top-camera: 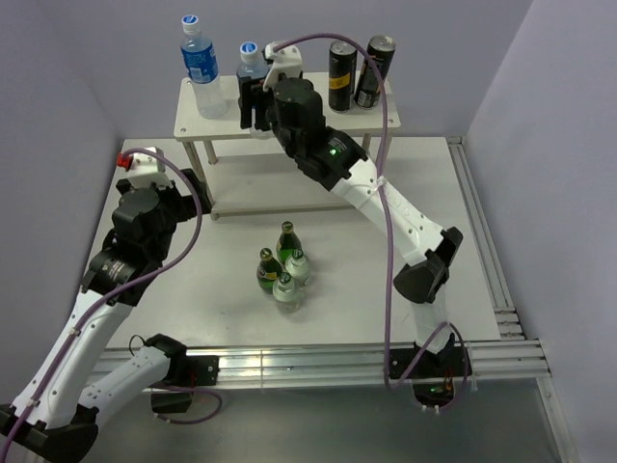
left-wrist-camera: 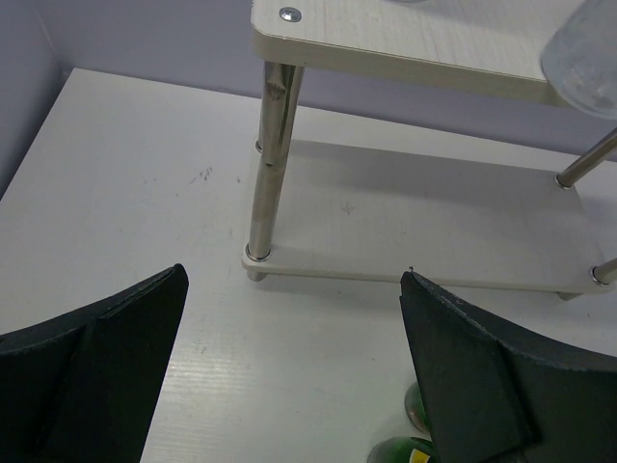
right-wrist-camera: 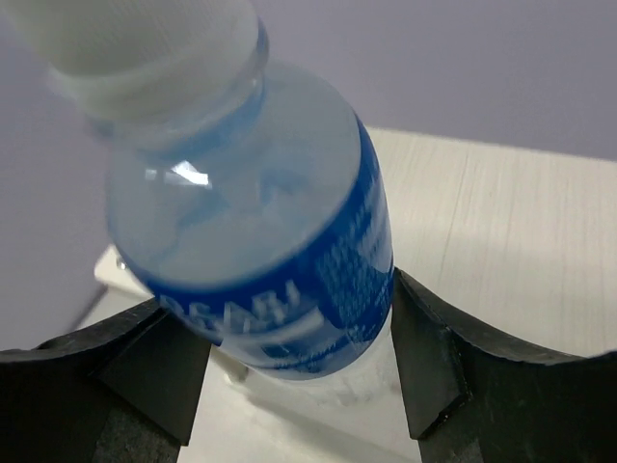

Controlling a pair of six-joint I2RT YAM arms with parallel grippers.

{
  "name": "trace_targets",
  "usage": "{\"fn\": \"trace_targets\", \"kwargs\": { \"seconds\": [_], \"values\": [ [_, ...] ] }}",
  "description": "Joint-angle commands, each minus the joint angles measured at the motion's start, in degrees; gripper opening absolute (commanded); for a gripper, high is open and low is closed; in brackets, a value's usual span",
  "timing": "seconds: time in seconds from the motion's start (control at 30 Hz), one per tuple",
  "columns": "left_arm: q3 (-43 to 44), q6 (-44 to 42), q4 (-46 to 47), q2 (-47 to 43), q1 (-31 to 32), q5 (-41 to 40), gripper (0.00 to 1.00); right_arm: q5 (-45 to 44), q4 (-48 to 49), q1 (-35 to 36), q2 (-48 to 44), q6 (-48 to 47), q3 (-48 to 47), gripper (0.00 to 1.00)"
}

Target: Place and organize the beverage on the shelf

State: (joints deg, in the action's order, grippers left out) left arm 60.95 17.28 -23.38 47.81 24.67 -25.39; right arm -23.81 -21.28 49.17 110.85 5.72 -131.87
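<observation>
The cream-white shelf [top-camera: 318, 122] stands at the back of the table. One clear, blue-labelled bottle [top-camera: 200, 68] stands at the left end of its top board. My right gripper [right-wrist-camera: 289, 318] is shut on a second blue-labelled bottle [right-wrist-camera: 280, 241] beside it, which is in the air at the top board's front edge. Two dark green bottles [top-camera: 285, 241] and two clear green-labelled ones [top-camera: 286, 290] cluster on the table in front of the shelf. My left gripper [left-wrist-camera: 294, 273] is open and holds nothing. It hangs high over the table left of that cluster, facing the shelf's lower board [left-wrist-camera: 434, 222].
Two dark cans [top-camera: 342, 75] stand at the right end of the top board. A metal shelf leg [left-wrist-camera: 268, 164] is straight ahead of the left gripper. Aluminium rails [top-camera: 487, 251] run along the table's right and near edges, and walls close in on the left, back and right.
</observation>
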Motion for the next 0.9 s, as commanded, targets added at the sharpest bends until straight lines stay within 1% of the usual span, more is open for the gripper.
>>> {"fn": "trace_targets", "kwargs": {
  "seconds": [0.0, 0.17, 0.5, 0.87],
  "values": [
    [-0.3, 0.56, 2.63, -0.97, -0.32, 0.07, 0.99, 3.86, 7.03, -2.93, -0.64, 2.72, -8.39, 0.0],
    [0.22, 0.65, 2.11, -0.26, -0.5, 0.69, 0.99, 5.97, 9.85, -4.69, 0.16, 4.74, -7.61, 0.0],
    [0.22, 1.0, 2.02, -0.26, -2.25, 2.71, 0.99, 9.75, 12.75, -5.84, 6.22, 8.17, -8.75, 0.0],
    [-0.04, 1.18, 2.02, -0.26, -2.78, 3.24, 0.99, 9.22, 17.49, -6.01, 9.12, 9.22, -6.03, 0.0]
  ]
}}
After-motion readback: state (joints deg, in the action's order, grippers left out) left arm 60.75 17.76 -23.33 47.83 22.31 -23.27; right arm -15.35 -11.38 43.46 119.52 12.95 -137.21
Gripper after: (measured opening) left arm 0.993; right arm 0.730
